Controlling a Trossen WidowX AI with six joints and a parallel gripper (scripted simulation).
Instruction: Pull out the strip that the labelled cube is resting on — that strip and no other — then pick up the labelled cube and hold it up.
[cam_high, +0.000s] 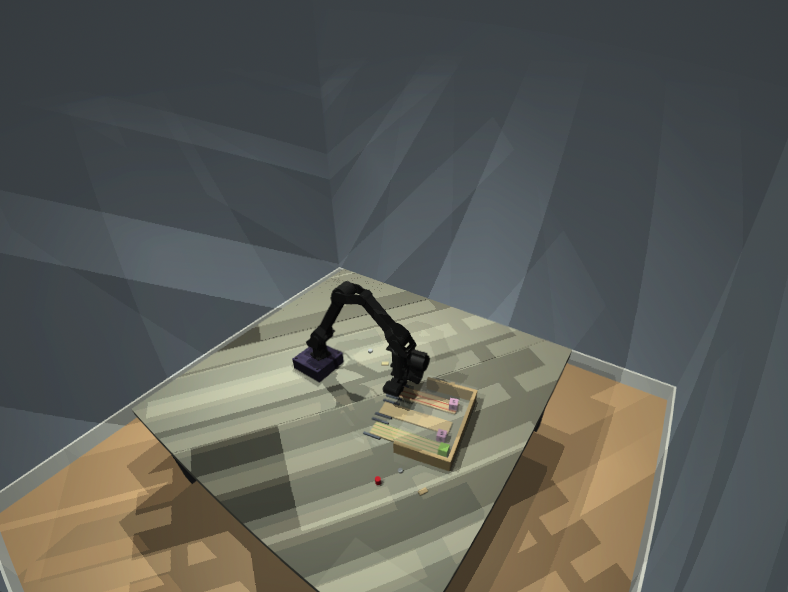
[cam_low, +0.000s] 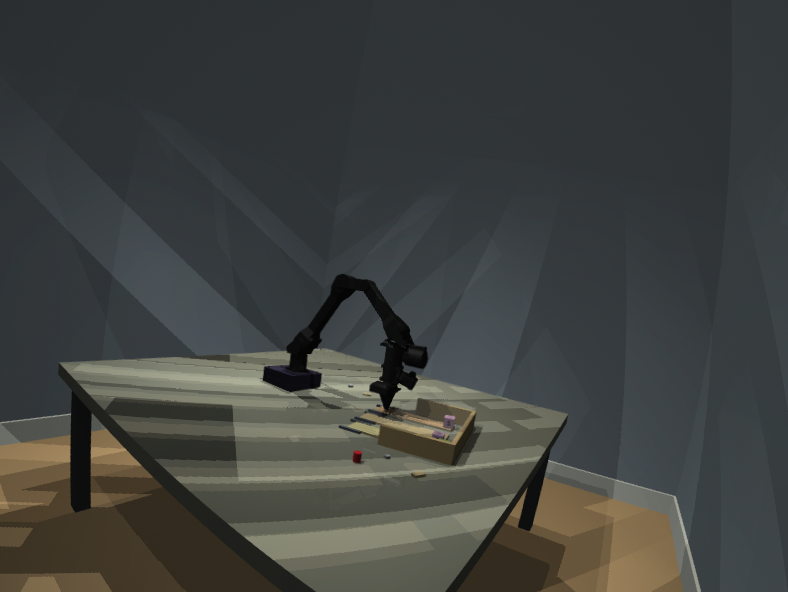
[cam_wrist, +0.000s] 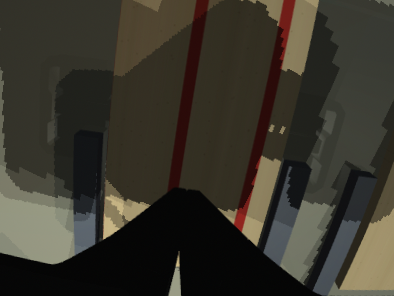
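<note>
Striped tabletop (cam_high: 356, 509) (cam_low: 356, 509), your gripper (cam_high: 393, 389) (cam_low: 386, 409) (cam_wrist: 184, 201) shut on nothing above the red-lined strip (cam_high: 428, 401) (cam_low: 417, 418) (cam_wrist: 225, 100), pink cube (cam_high: 453, 404) (cam_low: 449, 421) at its far end (label unreadable); pressing too low could jam or drag it wrongly.

Top and exterior share the distant table; wrist looks down close in

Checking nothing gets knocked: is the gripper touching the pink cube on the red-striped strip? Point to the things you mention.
Apart. The exterior view shows open space between the gripper (cam_high: 397, 395) (cam_low: 386, 409) (cam_wrist: 186, 191) and pink cube (cam_high: 453, 404) (cam_low: 449, 421).
</note>
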